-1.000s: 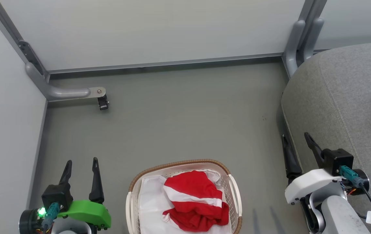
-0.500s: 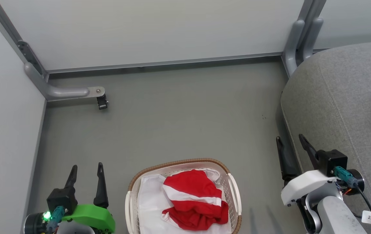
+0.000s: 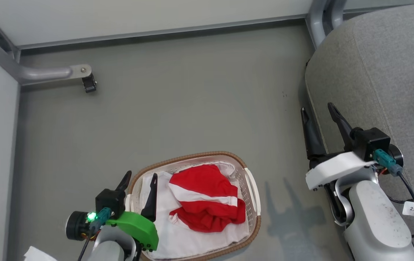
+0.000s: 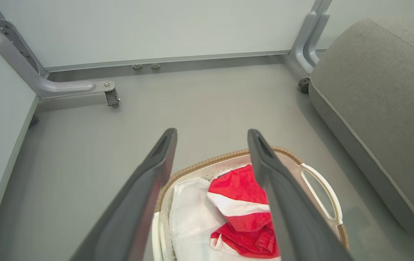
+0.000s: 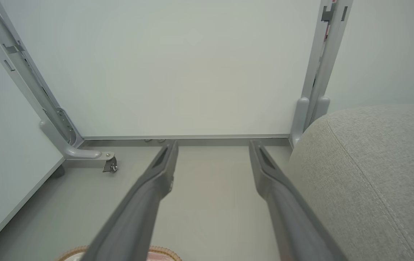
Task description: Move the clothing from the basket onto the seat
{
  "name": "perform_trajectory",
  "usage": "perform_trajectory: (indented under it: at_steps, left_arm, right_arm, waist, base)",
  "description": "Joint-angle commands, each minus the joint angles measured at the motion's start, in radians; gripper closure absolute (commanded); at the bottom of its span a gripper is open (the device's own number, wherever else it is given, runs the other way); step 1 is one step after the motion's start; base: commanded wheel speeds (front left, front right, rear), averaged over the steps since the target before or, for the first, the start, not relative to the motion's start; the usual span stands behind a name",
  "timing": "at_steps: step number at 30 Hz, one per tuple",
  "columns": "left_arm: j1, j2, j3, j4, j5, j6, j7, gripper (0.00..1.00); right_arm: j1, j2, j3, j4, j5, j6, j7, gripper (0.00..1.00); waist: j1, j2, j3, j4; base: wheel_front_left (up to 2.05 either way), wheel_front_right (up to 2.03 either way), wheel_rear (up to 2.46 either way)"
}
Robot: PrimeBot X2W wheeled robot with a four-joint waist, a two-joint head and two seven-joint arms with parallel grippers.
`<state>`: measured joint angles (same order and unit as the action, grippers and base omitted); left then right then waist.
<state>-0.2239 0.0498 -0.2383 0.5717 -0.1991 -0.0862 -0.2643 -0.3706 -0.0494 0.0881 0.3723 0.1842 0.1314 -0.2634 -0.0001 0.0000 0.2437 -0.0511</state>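
Left gripper (image 3: 140,177): fingers moderately apart, nothing between them. In the head view it sits over the left end of the basket (image 3: 192,156). One finger is above the brown rim, the other above the white liner (image 3: 188,239) just inside. Its height above the liner cannot be read from these views.

Basket: stands on the floor (image 3: 178,101), directly ahead of the robot and left of centre. A heap of clothing (image 3: 203,199) is inside it, bunched toward the right half on top of the liner. The left half shows bare liner.

Key relation: the clothing lies to the right of the left gripper's fingertips and slightly back toward the wrist. In the left wrist view the gripper (image 4: 212,132) frames the far rim, and the clothing (image 4: 241,203) is partly hidden under the right-hand finger, so it is not centred in the gap. The heap is roughly round with no clear long axis. Its white stripe runs left to right across it.

Judgement: the left arm is much the nearer one. The grab calls for a short shift to the right and then a descent.

Right gripper (image 3: 317,108): fingers apart and empty, held at the left edge of the seat (image 3: 380,72), well apart from the basket. The right wrist view shows the gripper (image 5: 213,143) pointing at the wall, with the seat (image 5: 373,170) just to its right.

Seat: right of everything else, so the carry goes left to right.
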Motion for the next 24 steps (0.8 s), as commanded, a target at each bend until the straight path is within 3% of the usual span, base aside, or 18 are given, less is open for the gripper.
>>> perform_trajectory:
  at_steps: [1,24]
  left_arm:
    - [-0.035,0.003,-0.015,0.019,-0.010,-0.006,0.000,0.00]
    - [-0.356,0.004,-0.272,0.338,0.011,-0.045,0.000,0.00]
  right_arm:
    - [-0.018,-0.004,0.003,-0.010,0.004,-0.001,-0.002,0.00]
    - [-0.161,-0.004,0.026,-0.094,0.036,-0.001,-0.002,0.00]
  waist:
    - [0.0001,0.0000,0.094,-0.057]
    - [0.0001,0.0000,0.419,-0.152]
  base:
    - [0.00,0.00,0.00]
    - [0.00,0.00,0.00]
